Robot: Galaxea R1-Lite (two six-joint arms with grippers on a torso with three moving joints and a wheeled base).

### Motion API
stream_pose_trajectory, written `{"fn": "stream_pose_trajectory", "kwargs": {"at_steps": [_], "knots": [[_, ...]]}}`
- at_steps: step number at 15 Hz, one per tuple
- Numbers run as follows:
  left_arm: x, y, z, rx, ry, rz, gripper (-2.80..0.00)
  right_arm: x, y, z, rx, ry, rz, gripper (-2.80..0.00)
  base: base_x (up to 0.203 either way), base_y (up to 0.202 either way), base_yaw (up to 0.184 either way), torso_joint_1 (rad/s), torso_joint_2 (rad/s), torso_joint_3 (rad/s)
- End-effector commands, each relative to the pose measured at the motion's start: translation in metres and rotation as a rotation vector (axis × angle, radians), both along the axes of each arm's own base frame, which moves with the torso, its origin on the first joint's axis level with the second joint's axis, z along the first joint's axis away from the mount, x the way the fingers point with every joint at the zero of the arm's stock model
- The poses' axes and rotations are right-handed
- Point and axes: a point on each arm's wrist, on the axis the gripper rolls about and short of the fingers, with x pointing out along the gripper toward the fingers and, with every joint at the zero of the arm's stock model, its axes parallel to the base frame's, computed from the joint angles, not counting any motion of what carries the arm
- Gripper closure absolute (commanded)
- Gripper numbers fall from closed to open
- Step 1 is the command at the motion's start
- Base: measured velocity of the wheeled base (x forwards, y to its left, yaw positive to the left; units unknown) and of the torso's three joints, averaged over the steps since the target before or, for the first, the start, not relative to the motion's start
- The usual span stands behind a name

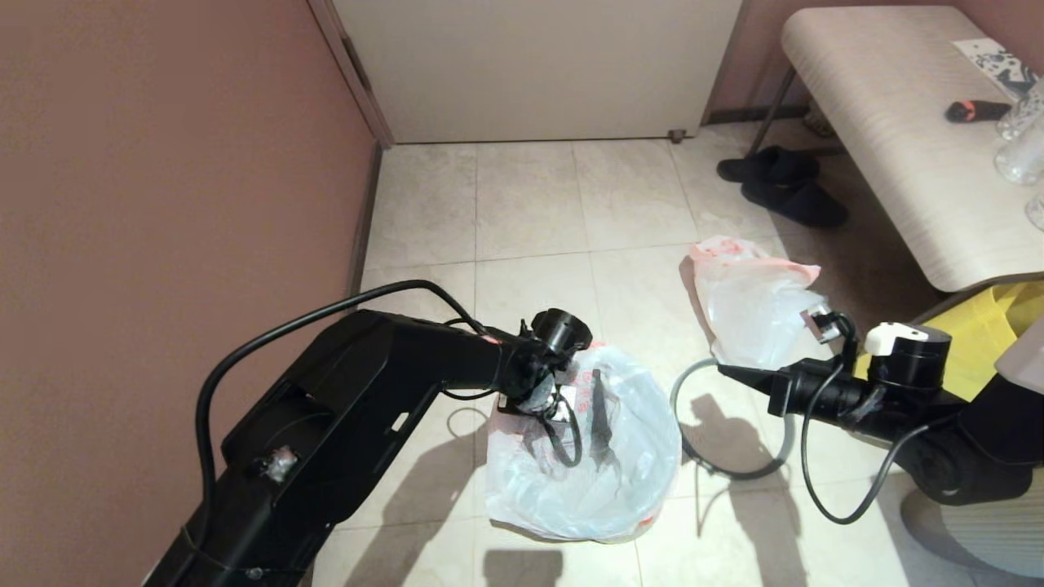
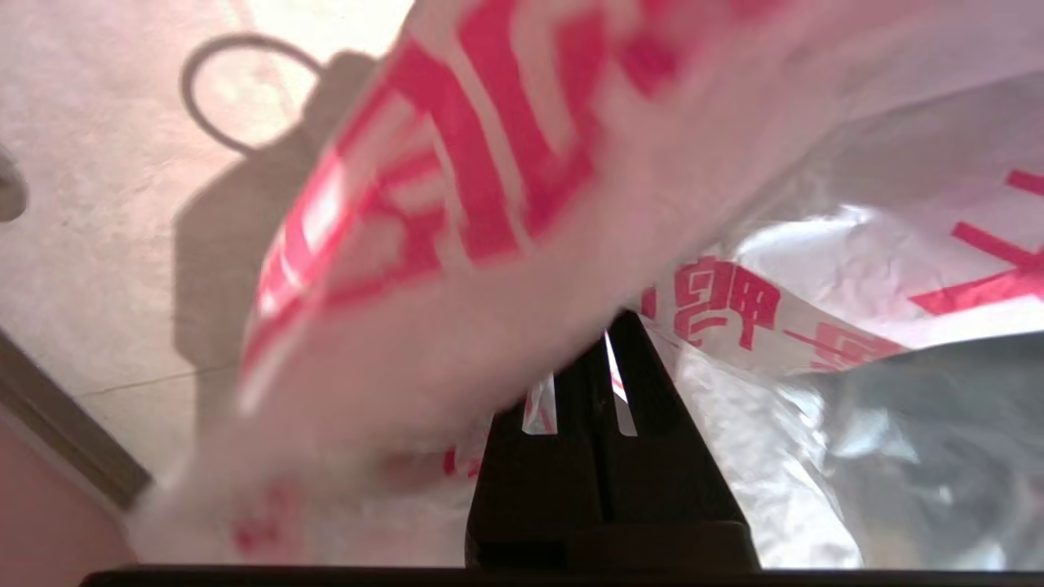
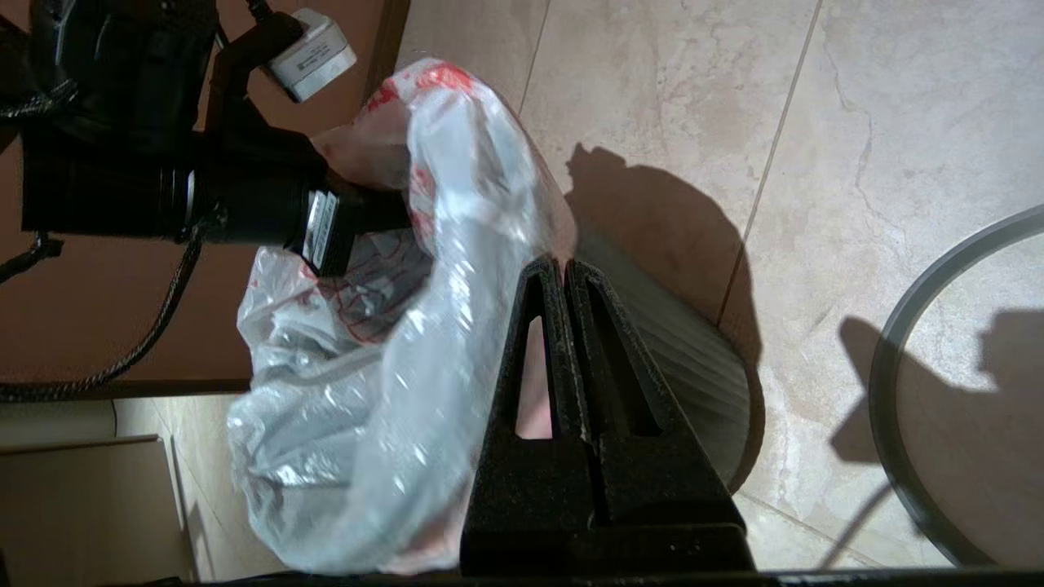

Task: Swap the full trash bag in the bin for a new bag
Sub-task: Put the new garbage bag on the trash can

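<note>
The new bag (image 1: 620, 481), thin translucent white with red print on its rim, is draped over the bin and hangs down its outside. Only the ribbed grey side of the bin (image 3: 693, 359) shows. My left gripper (image 1: 537, 402) reaches down into the bag's mouth, shut on the printed rim film (image 2: 734, 310) at its tips (image 2: 608, 326). My right gripper (image 1: 722, 368) hovers right of the bin, shut, with nothing seen in it; its tips (image 3: 563, 265) are close to the bag's edge. The grey hoop (image 1: 734, 475) lies flat on the floor beneath it.
Another translucent bag (image 1: 754, 302) with a pink rim lies on the tiles behind the right gripper. Black slippers (image 1: 783, 187) sit under the bench (image 1: 881, 122) at the back right. A yellow bag (image 1: 987, 350) is at the right; a wall runs along the left.
</note>
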Motion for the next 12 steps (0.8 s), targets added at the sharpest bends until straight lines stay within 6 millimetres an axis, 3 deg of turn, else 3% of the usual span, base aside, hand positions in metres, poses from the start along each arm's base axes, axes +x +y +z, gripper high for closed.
{"fn": "stream_pose_trajectory", "kwargs": {"at_steps": [1,8,10,12], "knots": [[-0.008,-0.010,0.002,-0.002,-0.003,-0.024,0.00,0.000,0.001,0.002,0.002,-0.009,0.006,0.00,0.000,0.000,0.000,0.000,0.00,0.000],[-0.034,-0.040,0.026,-0.036,-0.041,-0.142,0.00,-0.001,-0.001,0.002,0.002,-0.011,0.004,0.00,0.000,0.000,0.000,0.000,0.00,0.000],[-0.047,-0.056,0.023,-0.051,-0.021,-0.202,0.00,-0.001,-0.002,0.002,0.002,-0.011,0.001,0.00,0.000,0.000,0.000,0.000,0.00,0.000],[-0.060,-0.071,0.005,-0.028,0.013,-0.257,0.00,-0.001,-0.004,0.002,0.003,-0.011,-0.004,0.00,0.000,0.000,0.000,0.000,0.00,0.000]]}}
